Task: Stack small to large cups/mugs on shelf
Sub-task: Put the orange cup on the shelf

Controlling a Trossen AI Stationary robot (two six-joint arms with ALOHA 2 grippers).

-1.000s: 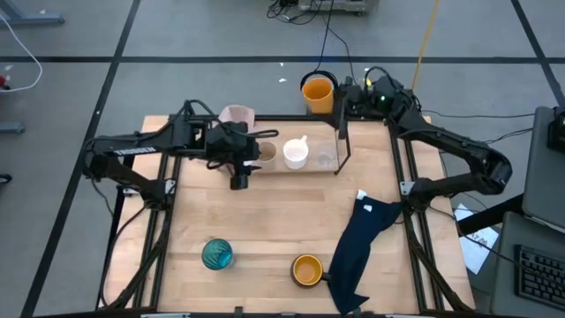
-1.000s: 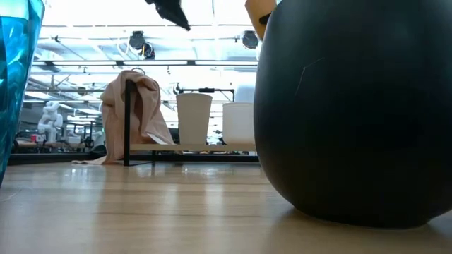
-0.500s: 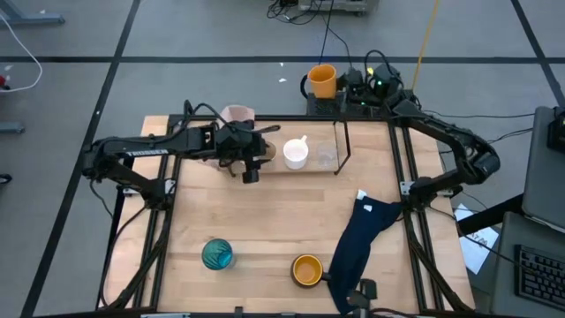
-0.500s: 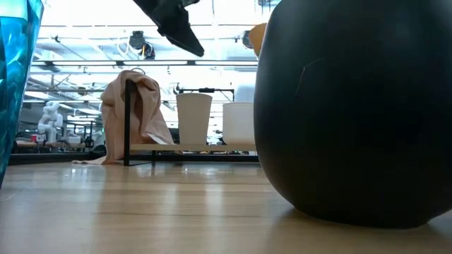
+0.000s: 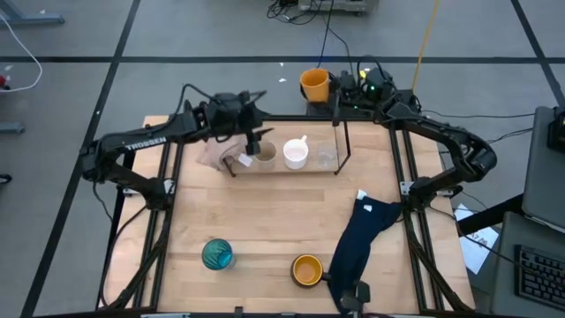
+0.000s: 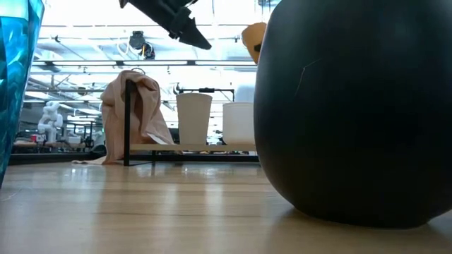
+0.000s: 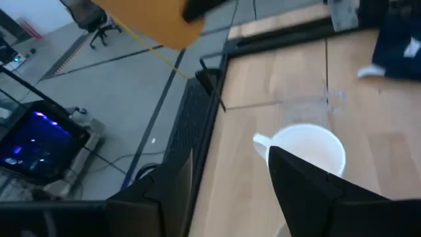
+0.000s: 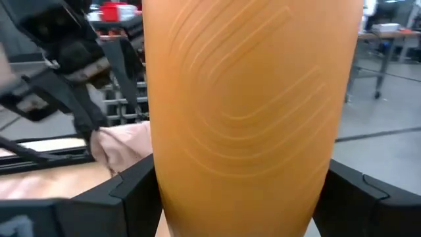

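Item: shelf (image 5: 340, 141), a low black rod rack set along the far edge of the table (image 5: 265, 238), with a pink cloth (image 5: 212, 155) draped at its left end. On it are ranged, left to right, a beige cup (image 5: 264, 155), a white handled mug (image 5: 296, 153) and a tiny clear cup (image 5: 326, 157), close together in a row, apparently so that size order can be read off and nesting begun. Item: orange-yellow mug (image 5: 314, 85), held in the right gripper (image 5: 335, 91), whose fingers are clamped on its sides; in the right wrist view the mug's ribbed wall (image 8: 250, 112) fills the space between the two dark fingers. It is carried upright above the floor just beyond the table's far edge, behind the rack's right end, judged a staging height for clearing the rods before being brought over the row. The right arm is folded back from the table's right side, elbow out, wrist turned inward. Item: left gripper (image 5: 254, 141), fingers spread and holding nothing, poised above the beige cup, the left arm stretched across from the table's left side; the mug below (image 7: 308, 148) is seen beyond its right-hand finger. Items not yet shelved: teal glass (image 5: 217, 254) and small orange cup (image 5: 307, 269) near the front edge, the latter touching a navy cloth (image 5: 362, 238).
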